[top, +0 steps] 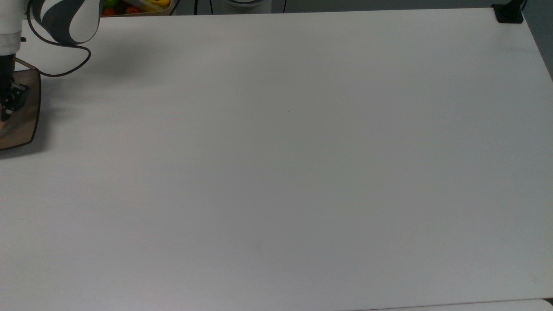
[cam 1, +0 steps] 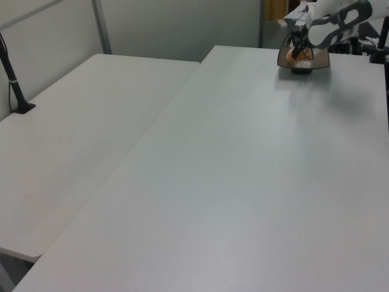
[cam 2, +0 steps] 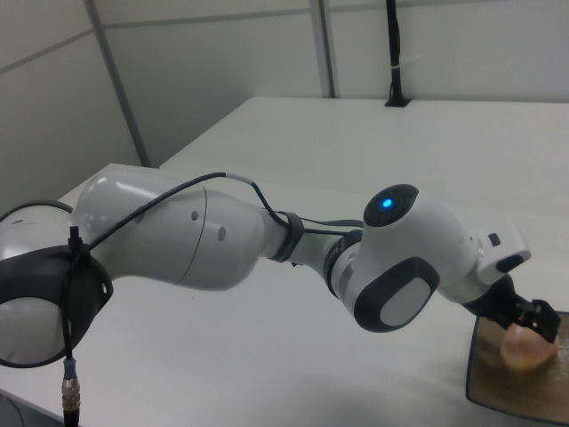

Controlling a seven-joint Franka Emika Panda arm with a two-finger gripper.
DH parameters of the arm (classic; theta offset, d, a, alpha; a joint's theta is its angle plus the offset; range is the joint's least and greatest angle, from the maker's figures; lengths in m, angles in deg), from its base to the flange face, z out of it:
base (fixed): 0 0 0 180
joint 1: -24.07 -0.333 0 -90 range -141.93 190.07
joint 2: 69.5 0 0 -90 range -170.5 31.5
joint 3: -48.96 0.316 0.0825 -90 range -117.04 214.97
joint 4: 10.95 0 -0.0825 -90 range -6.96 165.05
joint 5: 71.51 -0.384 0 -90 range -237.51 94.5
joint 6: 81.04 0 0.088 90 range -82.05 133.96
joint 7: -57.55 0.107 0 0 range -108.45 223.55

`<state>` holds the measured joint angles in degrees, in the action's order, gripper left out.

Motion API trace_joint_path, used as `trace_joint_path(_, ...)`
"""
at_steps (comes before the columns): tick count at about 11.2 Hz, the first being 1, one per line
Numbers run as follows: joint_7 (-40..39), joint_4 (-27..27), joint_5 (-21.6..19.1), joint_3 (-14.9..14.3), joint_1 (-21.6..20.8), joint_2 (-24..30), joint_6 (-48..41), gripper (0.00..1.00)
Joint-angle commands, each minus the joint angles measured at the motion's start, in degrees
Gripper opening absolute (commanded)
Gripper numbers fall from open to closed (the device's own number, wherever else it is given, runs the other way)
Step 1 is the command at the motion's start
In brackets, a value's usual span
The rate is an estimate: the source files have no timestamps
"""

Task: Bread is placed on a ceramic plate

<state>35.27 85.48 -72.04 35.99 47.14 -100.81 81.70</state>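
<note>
No legible text, label, brand, number or sign appears in any view. The tabletop (top: 285, 164) is unmarked, and the robot arm (cam 2: 222, 240) bears no readable lettering on its white and grey casing.
</note>
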Motion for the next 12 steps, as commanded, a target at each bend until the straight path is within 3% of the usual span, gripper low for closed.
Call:
trace_joint_path(1,-1.1,1.6,-0.2,-0.7,-1.1,0.8,-0.8,1.00)
trace_joint_path(5,-0.4,1.3,-0.2,-0.6,-1.5,1.8,-1.6,1.00)
trace_joint_path(9,0.4,-3.7,-0.4,-0.1,-2.6,7.9,-26.4,1.00)
trace_joint_path(12,0.5,-3.4,-0.5,2.9,-2.6,16.3,-44.1,1.00)
